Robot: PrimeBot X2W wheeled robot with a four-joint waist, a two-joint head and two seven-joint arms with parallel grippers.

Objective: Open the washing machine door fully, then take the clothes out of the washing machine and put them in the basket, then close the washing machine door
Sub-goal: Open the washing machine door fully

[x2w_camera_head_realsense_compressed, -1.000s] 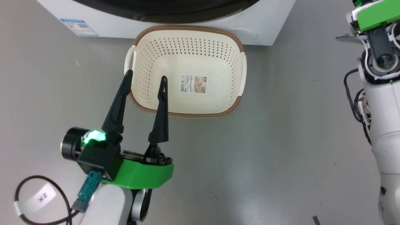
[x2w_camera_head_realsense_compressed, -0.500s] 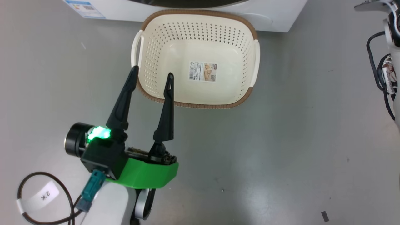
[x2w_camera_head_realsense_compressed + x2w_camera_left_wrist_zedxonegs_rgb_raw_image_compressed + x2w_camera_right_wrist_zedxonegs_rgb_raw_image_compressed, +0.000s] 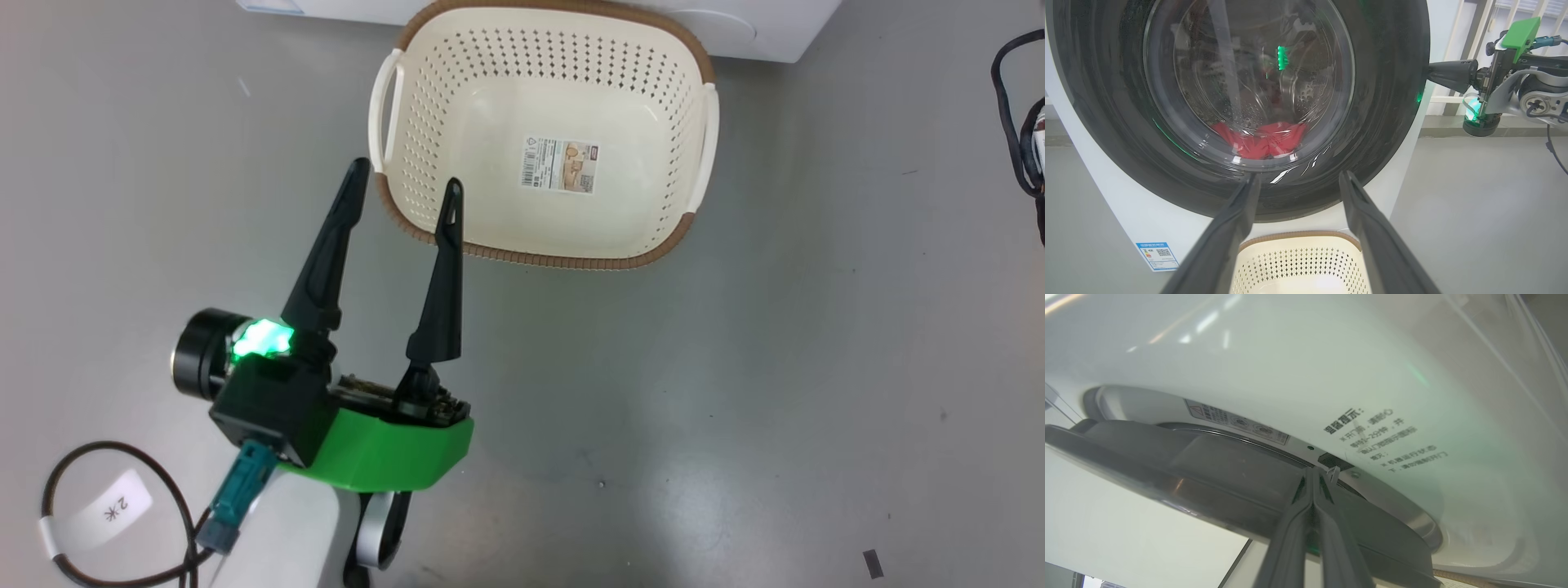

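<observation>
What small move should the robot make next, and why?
Probably draw the shut right gripper outward to swing the washing machine door wider. Its tips sit at the door's edge by the latch slot, the door looks barely ajar, the red clothes lie behind the glass, and the basket waits empty below.

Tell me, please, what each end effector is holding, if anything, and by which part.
Nothing is held. The left end effector stands open and empty; the right end effector is shut on nothing, at the edge of the washing machine door.
</observation>
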